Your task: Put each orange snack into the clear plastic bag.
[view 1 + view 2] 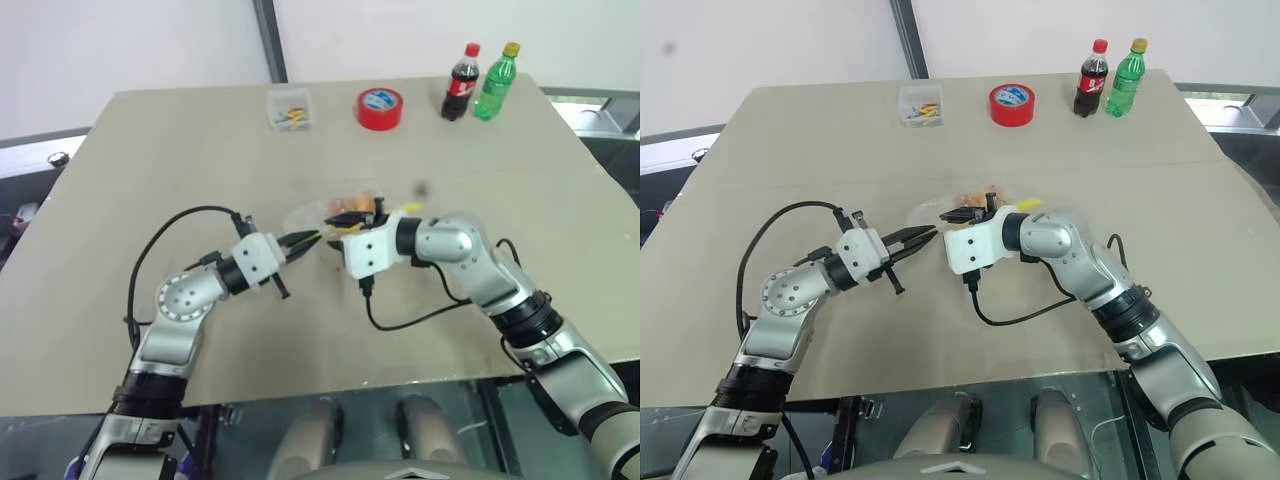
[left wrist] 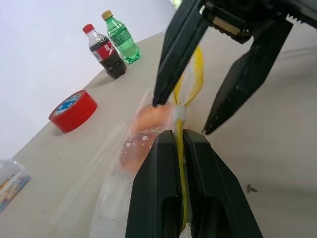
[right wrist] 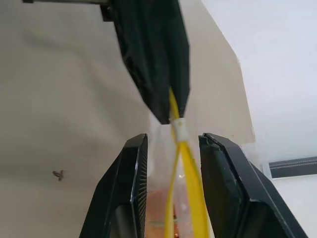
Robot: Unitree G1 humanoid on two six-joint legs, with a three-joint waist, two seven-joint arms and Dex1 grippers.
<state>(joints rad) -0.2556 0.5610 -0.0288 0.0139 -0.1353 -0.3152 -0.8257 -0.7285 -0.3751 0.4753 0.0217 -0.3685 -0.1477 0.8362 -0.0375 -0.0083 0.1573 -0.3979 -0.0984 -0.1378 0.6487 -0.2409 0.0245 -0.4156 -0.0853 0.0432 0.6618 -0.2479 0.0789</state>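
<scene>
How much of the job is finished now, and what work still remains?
Done, apparently: orange shows through the crinkly clear plastic bag, so at least one glossy orange snack is inside; I cannot count two. In hand: the left end effector is shut on the bag's yellow mouth strip, and the right end effector stands open around that strip. Left: probably confirming both snacks and perhaps closing the mouth.

Bag: crinkly transparent plastic zip bag (image 2: 124, 173) with a yellow strip along its mouth, lying mid-table.
Bag mouth: yellow strip (image 3: 181, 148) raised off the table and pinched at one end between black fingers; a small white slider sits on it.
Contents: glossy orange wrapped snack pieces (image 2: 148, 134) lie inside the clear film, near the mouth; their number cannot be told.
</scene>
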